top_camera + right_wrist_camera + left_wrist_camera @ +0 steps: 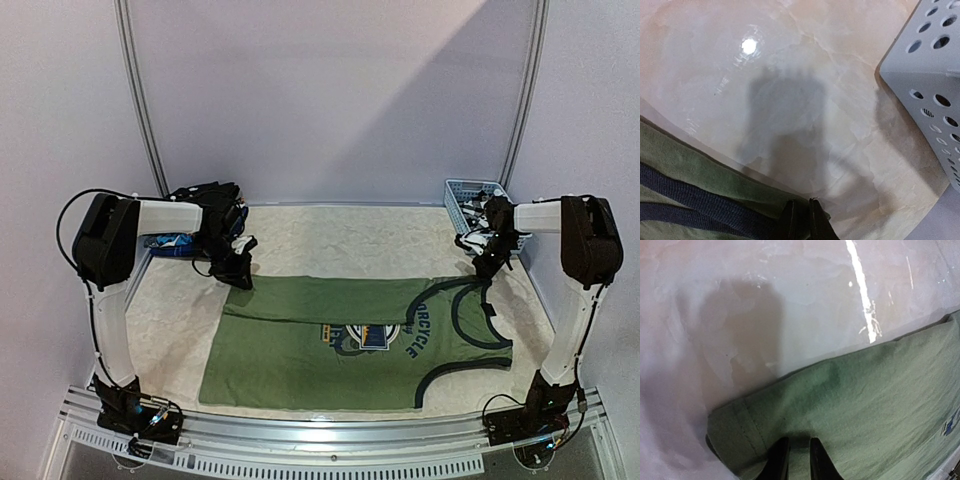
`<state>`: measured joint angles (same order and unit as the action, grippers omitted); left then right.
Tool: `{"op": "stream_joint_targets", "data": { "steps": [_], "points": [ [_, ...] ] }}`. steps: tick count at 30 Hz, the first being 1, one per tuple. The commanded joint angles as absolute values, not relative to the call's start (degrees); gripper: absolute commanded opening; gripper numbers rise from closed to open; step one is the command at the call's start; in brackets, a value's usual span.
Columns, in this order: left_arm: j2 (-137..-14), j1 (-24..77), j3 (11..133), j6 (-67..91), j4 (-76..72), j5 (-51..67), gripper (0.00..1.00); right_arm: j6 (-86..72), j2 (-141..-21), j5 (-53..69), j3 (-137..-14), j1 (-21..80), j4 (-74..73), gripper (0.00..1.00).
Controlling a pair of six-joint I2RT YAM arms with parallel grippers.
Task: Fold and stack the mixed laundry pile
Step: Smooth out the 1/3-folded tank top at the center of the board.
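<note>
The olive-green T-shirt (300, 345) lies flat across the front of the table, with its round logo (365, 335) and dark trim (470, 320) facing up. My left gripper (237, 272) is at the shirt's far left corner. In the left wrist view the gripper (796, 460) is part open at the hem fabric (865, 390). My right gripper (487, 268) is at the far right corner. In the right wrist view the gripper (801, 220) is shut on the green edge (700, 170) beside the dark ribbed trim (690, 197). The rest of the pile, dark garments (205, 200) and a blue piece (170, 242), lies back left.
A light-blue lattice basket (468, 198) stands at the back right, close to my right wrist; its wall shows in the right wrist view (930, 75). The pale marbled tabletop (340, 240) is bare behind the shirt. Walls close in at the back and both sides.
</note>
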<state>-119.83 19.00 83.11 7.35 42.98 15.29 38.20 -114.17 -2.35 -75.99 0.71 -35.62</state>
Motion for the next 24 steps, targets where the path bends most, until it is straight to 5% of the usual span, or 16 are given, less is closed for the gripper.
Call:
{"op": "stream_joint_targets", "data": {
  "steps": [1,16,24],
  "points": [
    [-121.7,18.6,81.2,8.7,46.9,8.8,0.16,38.0,-115.3,-2.7,-74.1,0.8,-34.9,0.1],
    [-112.5,16.4,75.8,10.6,42.4,11.5,0.2,36.4,-116.7,0.4,-83.6,3.3,-39.6,0.11],
    [-94.7,22.7,79.7,1.6,39.5,10.8,0.31,38.2,-98.2,15.1,-84.0,3.3,-48.9,0.34]
  ]
}}
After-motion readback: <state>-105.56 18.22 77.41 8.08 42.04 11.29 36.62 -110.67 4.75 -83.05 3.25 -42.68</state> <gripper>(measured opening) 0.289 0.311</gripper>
